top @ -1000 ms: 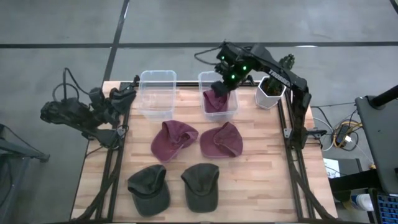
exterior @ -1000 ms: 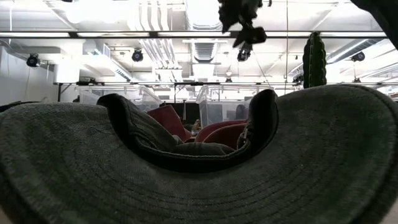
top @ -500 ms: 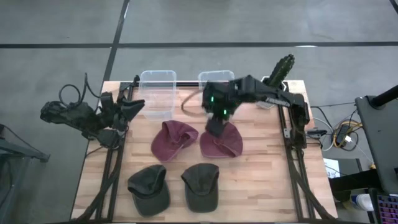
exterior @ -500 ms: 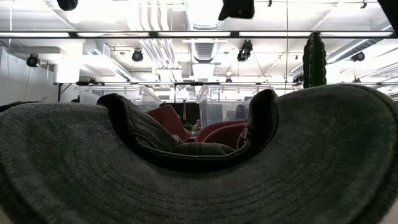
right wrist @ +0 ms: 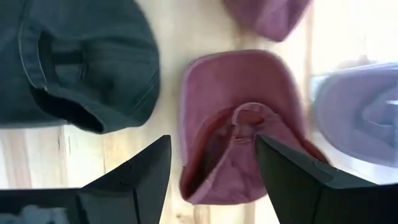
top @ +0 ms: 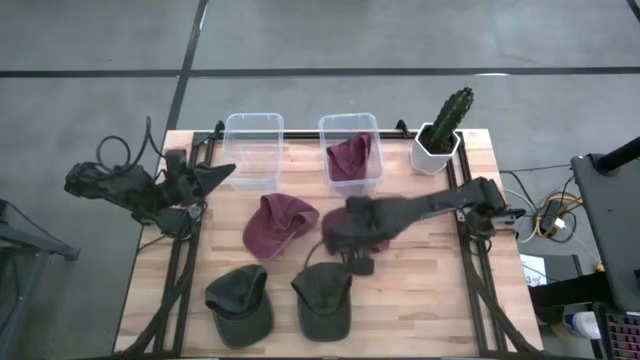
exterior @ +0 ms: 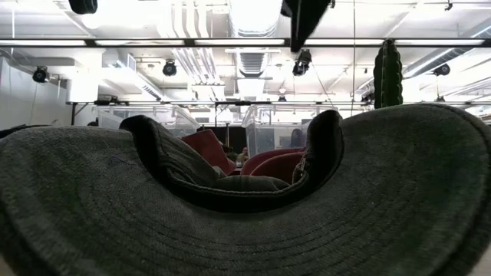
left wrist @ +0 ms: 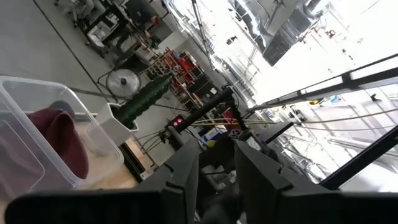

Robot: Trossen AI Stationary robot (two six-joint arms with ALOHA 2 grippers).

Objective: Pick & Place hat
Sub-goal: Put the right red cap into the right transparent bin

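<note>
Step in hand: the right gripper (top: 358,262) is held over the red hat (right wrist: 239,127) near the middle of the table (top: 430,300). This hat looks like the next one to be picked up.

Right gripper: the two dark fingers (right wrist: 134,177) are spread wide apart. Nothing is held between them. The red hat is seen in the gap.

Left gripper: the left gripper (left wrist: 214,171) is held over the left side of the table, pointed about level across it. It is partly open. Nothing is seen in it.

Where the hats are: one red hat in bin (top: 347,158) is already put away in the right clear bin (top: 372,125). The left clear bin (top: 251,150) looks bare. A second red hat (top: 277,222) lies just beside the one being reached for. Two dark green hats (top: 240,300) lie at the front of the table.

How to do it well: the fingers should be lowered straight down over the soft round top, where the cloth bunches up. The neighbour hat should not be pinched too. The hat should be lifted high so the bin wall is cleared.

What things are like: the hats are soft, floppy cloth with curved brims. The bins are hard, see-through plastic. The table is smooth pale wood. A spiky cactus (top: 450,110) stands in a white pot at the back corner.
</note>
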